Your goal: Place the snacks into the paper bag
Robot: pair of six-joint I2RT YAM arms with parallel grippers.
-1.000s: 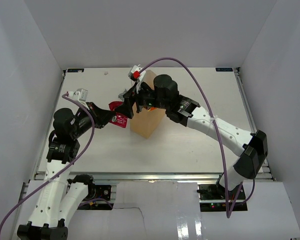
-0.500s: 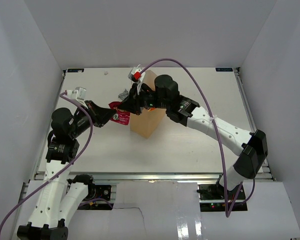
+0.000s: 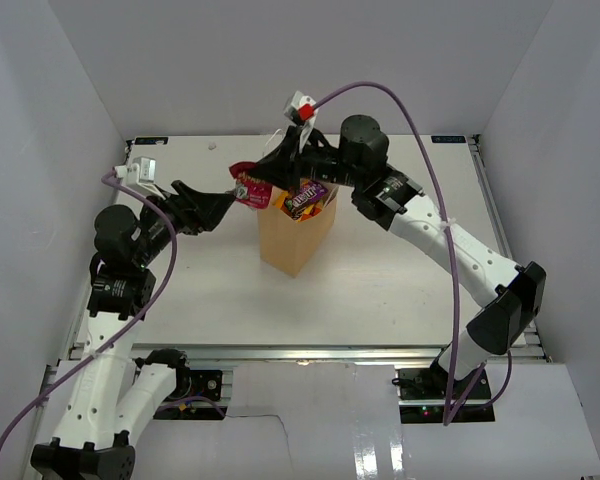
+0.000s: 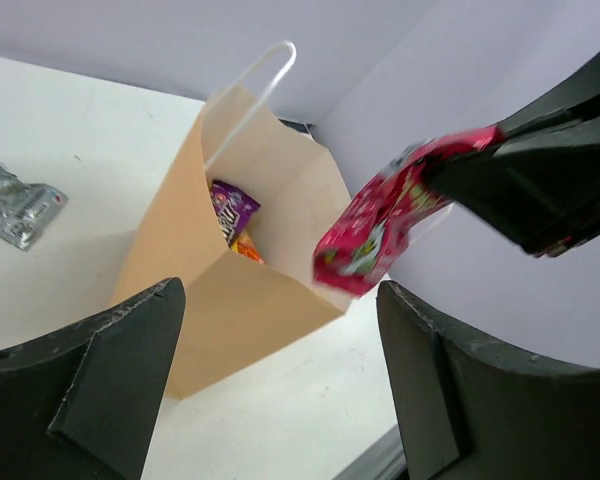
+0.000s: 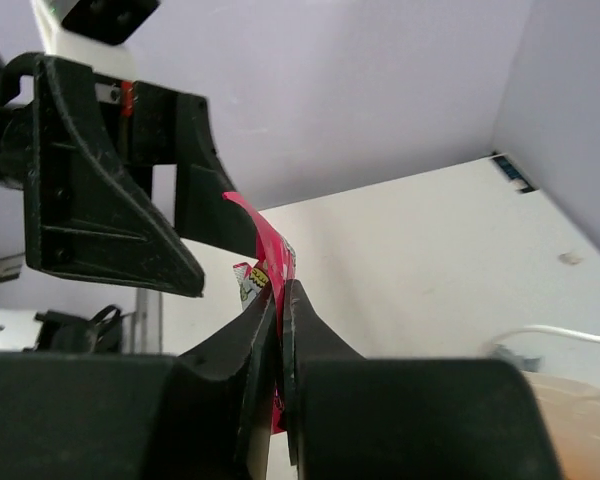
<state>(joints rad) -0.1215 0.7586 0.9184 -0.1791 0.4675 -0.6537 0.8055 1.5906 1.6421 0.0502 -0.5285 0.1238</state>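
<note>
One tall paper bag (image 3: 292, 243) upright in the middle, mouth open, sweets (image 3: 306, 198) inside. Pull away left gripper (image 3: 218, 204) (spread wide, empty). Hold right gripper (image 3: 264, 184) pinched on red packet (image 3: 248, 188), up high just beside the rim; slide over the mouth, then let go.

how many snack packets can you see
4: red packet held in the right gripper, purple packet and orange packet inside the paper bag, silver packet on the table. More may be hidden in the bag.
</note>
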